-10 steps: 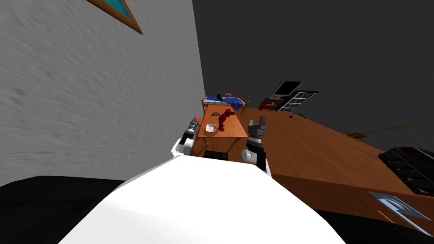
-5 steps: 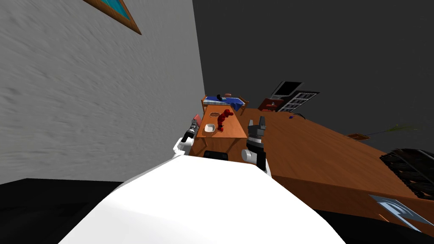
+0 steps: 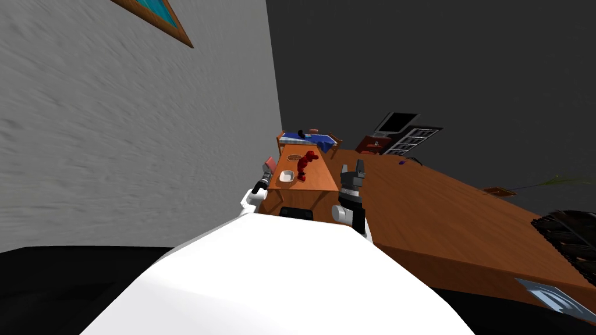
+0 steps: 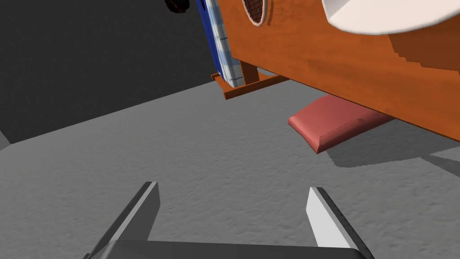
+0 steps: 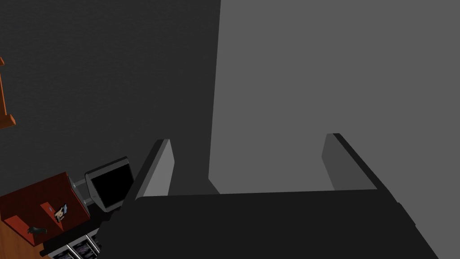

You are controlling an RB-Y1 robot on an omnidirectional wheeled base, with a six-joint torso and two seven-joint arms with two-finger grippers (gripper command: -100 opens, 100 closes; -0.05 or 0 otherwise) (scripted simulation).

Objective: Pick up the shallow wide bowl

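The left gripper has two thin blade-like fingers, light grey, on a dark box. The right gripper matches, its body near black. The left forearm is white with a black joint. The right forearm is dark, grey-banded, ending in a white cylinder.

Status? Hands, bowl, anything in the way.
Left hand open, beside the table, short of white bowl. Right hand open, empty. Red figure stands close beside bowl; mind it.
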